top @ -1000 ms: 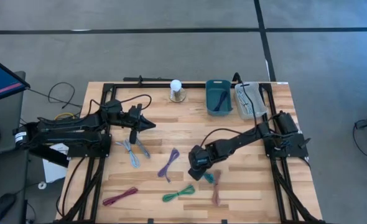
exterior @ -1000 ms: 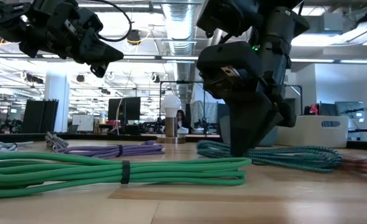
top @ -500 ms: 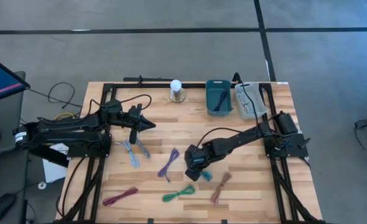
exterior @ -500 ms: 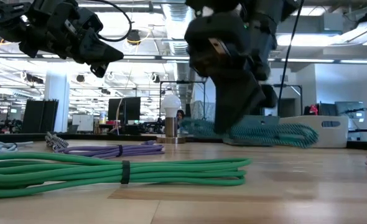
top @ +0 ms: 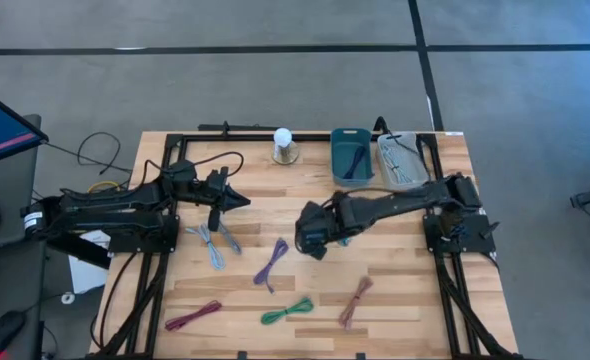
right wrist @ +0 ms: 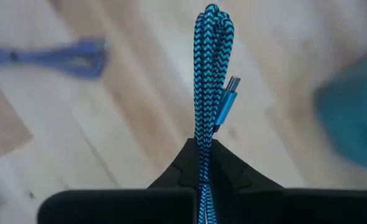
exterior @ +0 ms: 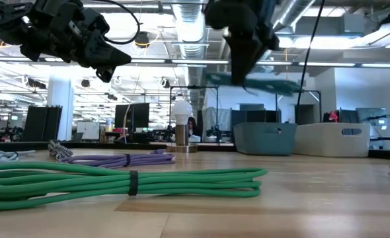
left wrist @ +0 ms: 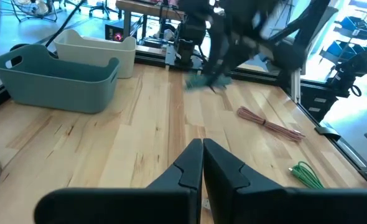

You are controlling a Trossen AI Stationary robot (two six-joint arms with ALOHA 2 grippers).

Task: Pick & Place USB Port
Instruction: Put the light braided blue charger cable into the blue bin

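My right gripper (top: 311, 238) hangs above the table's middle, shut on a teal-blue braided USB cable bundle (right wrist: 211, 68). The bundle's metal plug (right wrist: 231, 87) shows beside the strands. It appears blurred in the low view (exterior: 256, 83) and far off in the left wrist view (left wrist: 202, 81). My left gripper (top: 243, 200) hovers shut and level over the far left part of the table, holding nothing (left wrist: 202, 155). My right gripper pinches several strands of the bundle (right wrist: 201, 147) between its two fingers, coming at it slanting down from above. The looped end (right wrist: 212, 14) sticks out past the fingertips. The bundle is lifted clear of the table.
Other coiled cables lie on the wood: grey (top: 207, 245), purple (top: 272, 262), green (top: 287, 311), maroon (top: 193, 316) and pink-brown (top: 355, 300). A teal bin (top: 352, 155) and a pale bin (top: 400, 160) stand at the far edge, with a lamp bulb (top: 284, 145) left of them.
My right gripper has risen from the table and gone toward the far edge, tipping as it went. The teal-blue cable came up with it, from lying on the wood beside the pink-brown cable to hanging clear in the air.
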